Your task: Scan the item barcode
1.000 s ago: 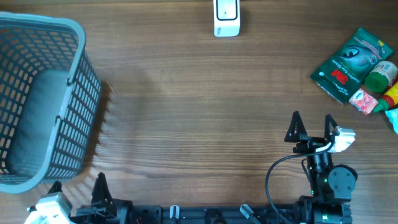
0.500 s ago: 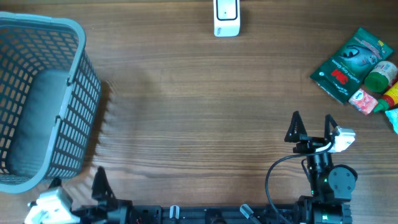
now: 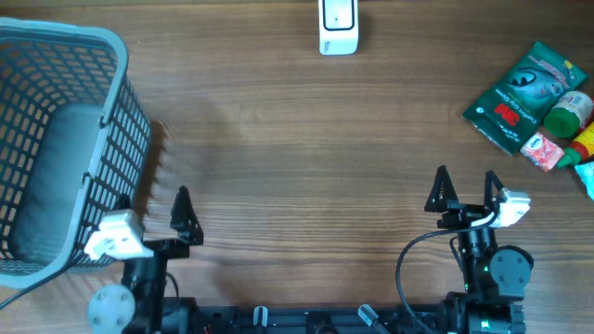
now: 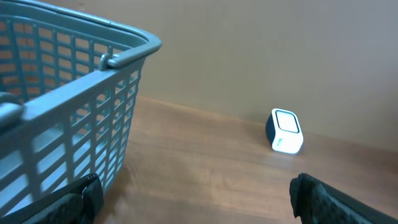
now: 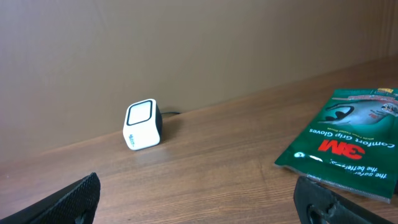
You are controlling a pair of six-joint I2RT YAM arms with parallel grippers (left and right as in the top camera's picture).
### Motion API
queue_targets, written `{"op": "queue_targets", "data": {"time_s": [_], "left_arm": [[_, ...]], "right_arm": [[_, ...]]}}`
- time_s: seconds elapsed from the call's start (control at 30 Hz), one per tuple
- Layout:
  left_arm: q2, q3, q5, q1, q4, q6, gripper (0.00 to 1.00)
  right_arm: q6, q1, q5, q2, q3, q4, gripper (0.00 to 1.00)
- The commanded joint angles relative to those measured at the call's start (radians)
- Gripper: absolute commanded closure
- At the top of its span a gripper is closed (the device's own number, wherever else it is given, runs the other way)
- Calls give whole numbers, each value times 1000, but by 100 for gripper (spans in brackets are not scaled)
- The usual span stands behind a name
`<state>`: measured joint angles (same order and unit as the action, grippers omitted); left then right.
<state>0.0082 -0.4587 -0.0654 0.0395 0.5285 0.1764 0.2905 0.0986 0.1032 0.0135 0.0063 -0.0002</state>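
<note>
Black pointed fingers on our left gripper and right gripper spread wide, gripping nothing; we see a glossy green packet right of the boxy white scanner.

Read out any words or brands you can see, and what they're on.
"3M": green packet, upside down in the right wrist view.
"Comfort Grip Gloves": same packet.
Its smaller print, the logo on the scanner, the label on the green-capped bottle: too small to read.
</note>
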Motion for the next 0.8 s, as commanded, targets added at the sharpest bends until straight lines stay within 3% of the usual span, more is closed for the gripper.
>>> {"op": "queue_targets", "data": {"time_s": [0.0,0.3,0.4,0.57,0.77], "left_arm": [[-4,133,33,-32,-127,-12,0],[-5,380,65,-61,-403,-12,0],[-5,394,69,-79,-412,-13,0],[-5,417,70,-92,-397,-114,0],[-5,453,87,-92,-454,-118,0]], "right_arm": [[0,-6,-18,-10,-2,4,0],[0,-6,-18,-10,-2,4,0],[0,-6,-18,-10,-2,4,0],[0,-6,-18,-10,-2,4,0],[0,-6,-18,-10,-2,4,0]]}}
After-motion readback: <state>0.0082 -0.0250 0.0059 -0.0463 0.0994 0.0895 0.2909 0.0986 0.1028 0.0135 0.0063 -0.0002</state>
